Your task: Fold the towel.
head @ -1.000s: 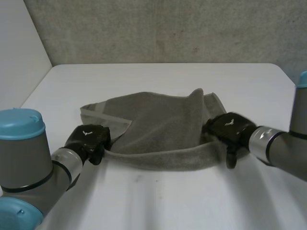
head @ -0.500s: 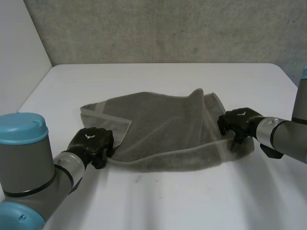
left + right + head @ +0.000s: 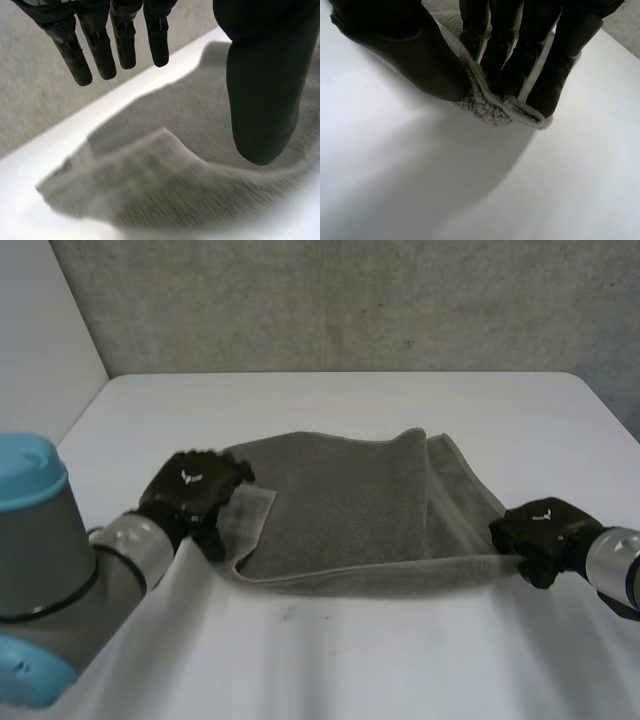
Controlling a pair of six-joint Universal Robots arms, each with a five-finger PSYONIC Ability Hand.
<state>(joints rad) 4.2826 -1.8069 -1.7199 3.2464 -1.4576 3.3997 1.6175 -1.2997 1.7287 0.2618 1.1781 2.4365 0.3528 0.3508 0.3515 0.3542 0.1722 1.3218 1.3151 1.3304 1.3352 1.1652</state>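
The grey towel (image 3: 350, 505) lies half-doubled at the centre of the white table (image 3: 330, 660). The right hand (image 3: 545, 530) sits further toward the lower right than a moment ago, pinching the towel's near corner between thumb and fingers (image 3: 540, 75), so that edge now runs straight. The left hand (image 3: 195, 490) is up at mid-left with fingers straight and apparently clear of the cloth. Its side likely needs regrasping.

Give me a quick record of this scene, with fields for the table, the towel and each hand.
table: white
towel: grey, partly doubled over, lying on the table
left hand: open, fingers straight, over the towel's left end, holding nothing
right hand: shut on the towel, pinching its right end between thumb and fingers
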